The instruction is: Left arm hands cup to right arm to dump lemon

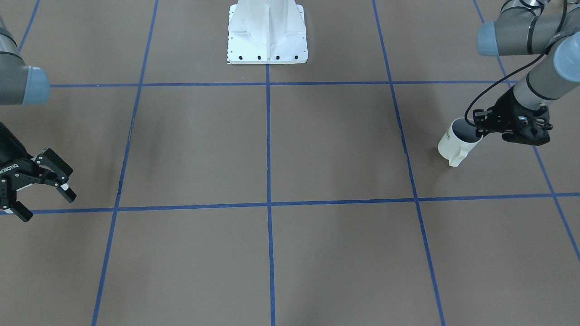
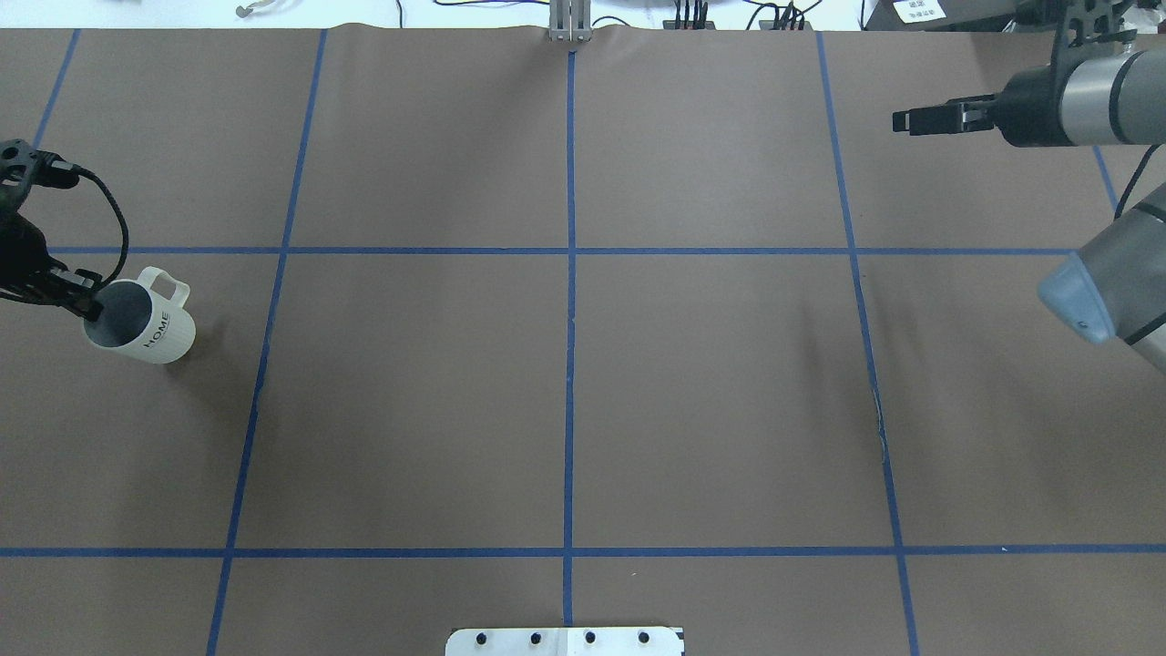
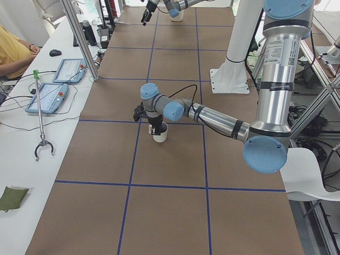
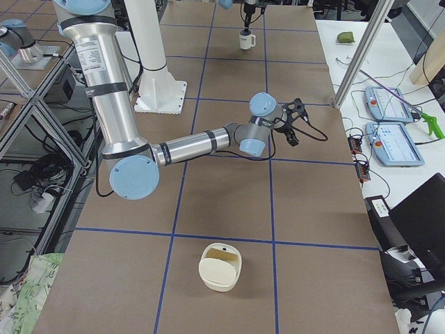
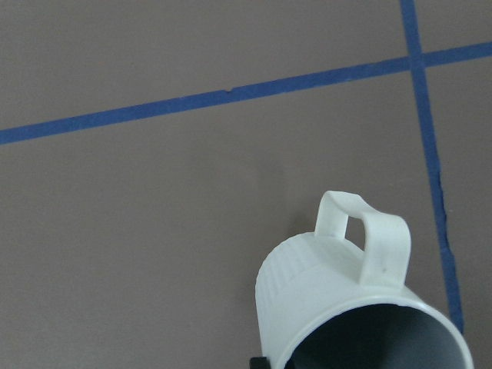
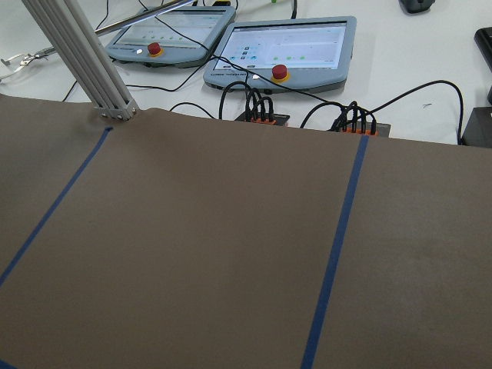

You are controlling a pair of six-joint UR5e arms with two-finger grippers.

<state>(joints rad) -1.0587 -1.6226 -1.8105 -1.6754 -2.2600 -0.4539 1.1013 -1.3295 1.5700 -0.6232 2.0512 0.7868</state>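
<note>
The cup [image 2: 146,321], a cream-white mug with a blocky handle and dark lettering, is at the table's far left, tilted. My left gripper [image 2: 88,299] is shut on its rim, one finger inside the grey mouth. The cup also shows in the front-facing view [image 1: 456,144] and the left wrist view [image 5: 346,296]. I cannot tell whether it touches the table. The lemon is hidden; the part of the cup's inside that shows is dark and bare. My right gripper [image 1: 47,207] is open and empty, far across the table near its far right corner [image 2: 911,121].
The robot's white base [image 1: 267,34] stands at the table's near middle edge. A cream-white container [image 4: 220,264] sits on the table's right end. Control panels [image 6: 280,50] and cables lie beyond the far edge, by an aluminium post [image 2: 570,23].
</note>
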